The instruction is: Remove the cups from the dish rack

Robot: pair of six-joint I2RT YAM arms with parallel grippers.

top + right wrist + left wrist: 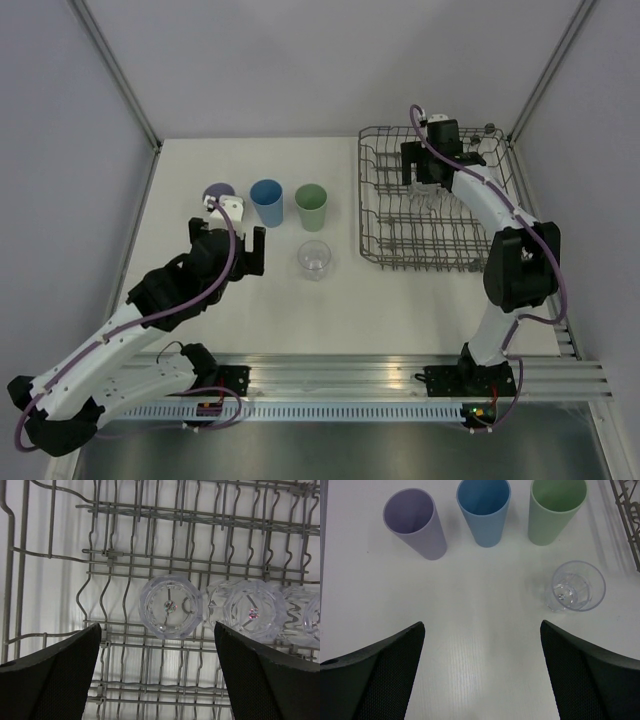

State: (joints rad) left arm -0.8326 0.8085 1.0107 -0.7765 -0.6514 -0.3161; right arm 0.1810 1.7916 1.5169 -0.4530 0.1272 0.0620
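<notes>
Progress: by my count four of the seven cups are out and three are left, so the job looks a little past halfway.
Unloaded: lavender tumbler (415, 524), blue tumbler (484, 511) and pale green tumbler (556, 510) stand upright in a row on the bench (470, 595), mouths up. One clear glass (575, 586) stands on the side nearer the arms, just beside the green one but apart from it.
Left to do: three glasses sit in a row inside the dish rack (361, 200). They are the leftmost glass (170, 607), the middle glass (252, 611) and a third glass (311, 617) cut by the edge of the right wrist view. I cannot tell whether they sit mouth up or mouth down.
Right tool (157, 630): spread wide and empty, hanging over the rack with the leftmost glass framed between its fingers; no contact shows.
Left tool (481, 630): spread and empty, over bare bench on the near side of the tumblers.
Edges: the rack fills the far right corner of the bench, close to the right wall (600, 150). Upright tines (415, 235) stand around the glasses, and the middle glass crowds its neighbours. The leftmost glass has bare wire floor on its left, which looks like the easier side to come in from.
Open room: the bare bench on the near side of the lavender and blue tumblers, left of the clear glass, should take the remaining three. The strip between the rack and the green tumbler looks tighter.
</notes>
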